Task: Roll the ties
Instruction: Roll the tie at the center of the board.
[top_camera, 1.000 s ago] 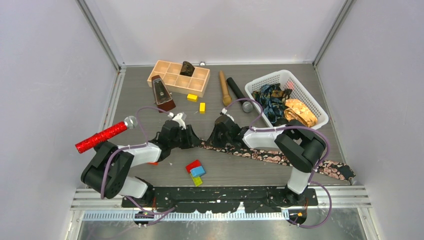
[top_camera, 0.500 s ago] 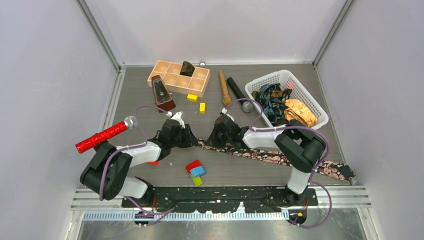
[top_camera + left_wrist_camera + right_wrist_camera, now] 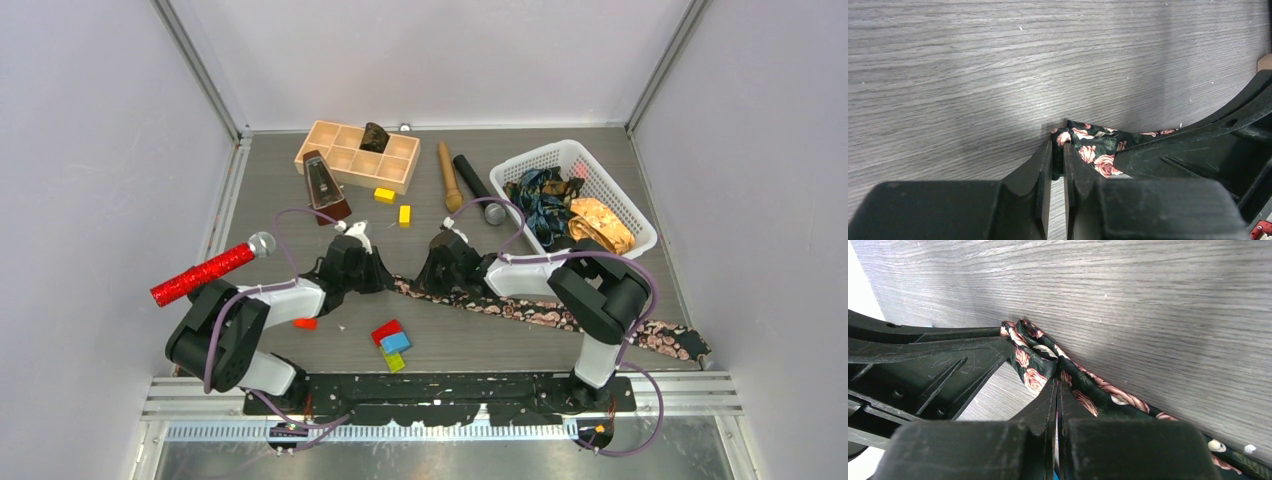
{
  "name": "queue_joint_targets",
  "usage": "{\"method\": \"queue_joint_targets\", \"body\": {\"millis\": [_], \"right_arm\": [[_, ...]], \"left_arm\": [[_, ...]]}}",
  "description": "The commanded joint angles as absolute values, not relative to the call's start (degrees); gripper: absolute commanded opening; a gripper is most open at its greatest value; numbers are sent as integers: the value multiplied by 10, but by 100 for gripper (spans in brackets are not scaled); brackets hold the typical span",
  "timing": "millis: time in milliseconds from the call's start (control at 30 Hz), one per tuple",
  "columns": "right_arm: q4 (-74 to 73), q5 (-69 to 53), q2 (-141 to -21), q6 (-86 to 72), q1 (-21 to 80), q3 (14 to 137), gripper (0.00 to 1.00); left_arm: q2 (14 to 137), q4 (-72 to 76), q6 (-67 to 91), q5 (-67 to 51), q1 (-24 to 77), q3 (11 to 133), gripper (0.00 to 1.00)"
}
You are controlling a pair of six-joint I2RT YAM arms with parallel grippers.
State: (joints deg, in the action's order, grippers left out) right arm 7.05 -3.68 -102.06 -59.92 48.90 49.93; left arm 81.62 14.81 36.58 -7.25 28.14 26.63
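A black tie with pink roses [image 3: 545, 312] lies slantwise across the table's front, its wide end at the right edge. Its narrow end [image 3: 1093, 145] is bunched up between my two grippers. My left gripper [image 3: 1058, 147] is shut on the very tip of that end, with fabric showing between its fingers [image 3: 1040, 160]. Close beside it, my right gripper [image 3: 1058, 384] is shut on the same tie [image 3: 1083, 390] a little further along. In the top view the left gripper [image 3: 388, 280] and right gripper [image 3: 424, 282] nearly touch. A blue-teal tie [image 3: 540, 200] and a golden-orange tie [image 3: 600, 225] lie in the white basket [image 3: 545, 152].
A wooden compartment tray [image 3: 340, 150] at the back holds a dark bundle [image 3: 374, 136]. Near it stand a metronome [image 3: 322, 185], two yellow blocks [image 3: 384, 195], a wooden handle [image 3: 448, 175] and a black microphone [image 3: 478, 187]. A red glittery microphone [image 3: 205, 272] lies left; coloured blocks [image 3: 390, 340] lie in front.
My left gripper has closed on the tie's narrow end, and that arm has shifted slightly. The right gripper has kept its grip without moving.
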Motion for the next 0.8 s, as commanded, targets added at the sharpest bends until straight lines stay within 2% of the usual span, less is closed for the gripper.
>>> {"method": "queue_joint_targets", "body": {"millis": [0,400,767], "right_arm": [[71,-27,-1015,-597,491,503,0],[121,-35,-923,-554,491,494,1],[165,-86,-1021,-596,491,518,1]], "left_arm": [[838,99,344,-52,281,260,14],[835,98,343,-53,281,260,13],[833,98,343,-53,281,259,13]]}}
